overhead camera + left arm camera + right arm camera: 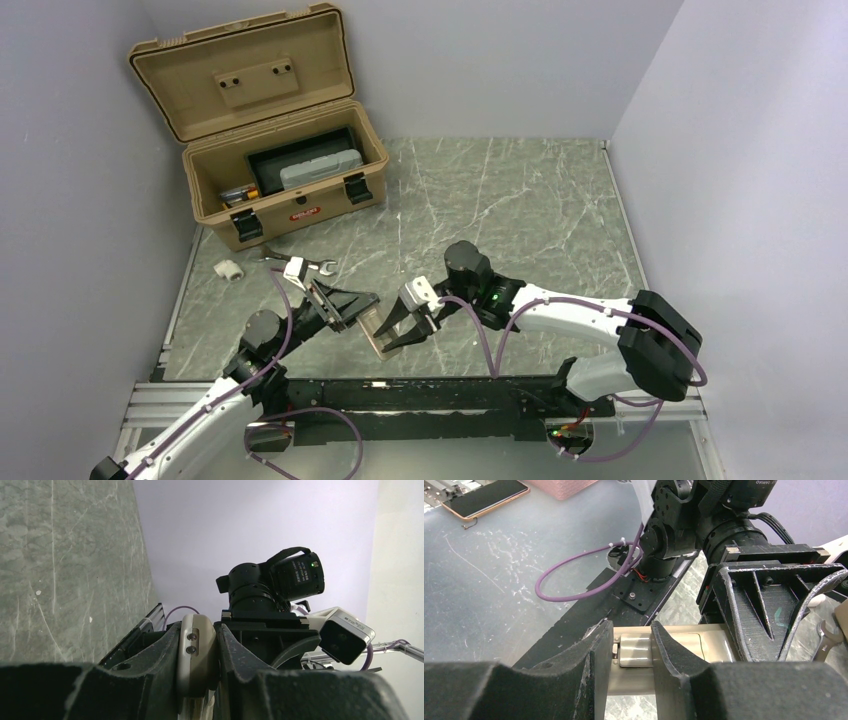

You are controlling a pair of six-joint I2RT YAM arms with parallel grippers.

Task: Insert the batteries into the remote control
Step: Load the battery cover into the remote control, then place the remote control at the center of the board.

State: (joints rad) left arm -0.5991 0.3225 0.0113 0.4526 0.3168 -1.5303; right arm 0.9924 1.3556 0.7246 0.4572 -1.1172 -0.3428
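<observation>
Apparently preparing the remote control (196,665) for loading — left gripper (198,626) clenches it, right gripper (631,639) straddles its back, grip unclear — opening it likely comes next.

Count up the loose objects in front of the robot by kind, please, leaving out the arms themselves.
Tan toolbox, lid open: 1
Grey case inside it: 1
Small yellow-and-black item inside it, too small to identify: 1
Wrench: 1
Small white block: 1
Remote control: 1
Total: 6

left pincer (354,312) and right pincer (401,330) hold the remote control (374,341)
</observation>
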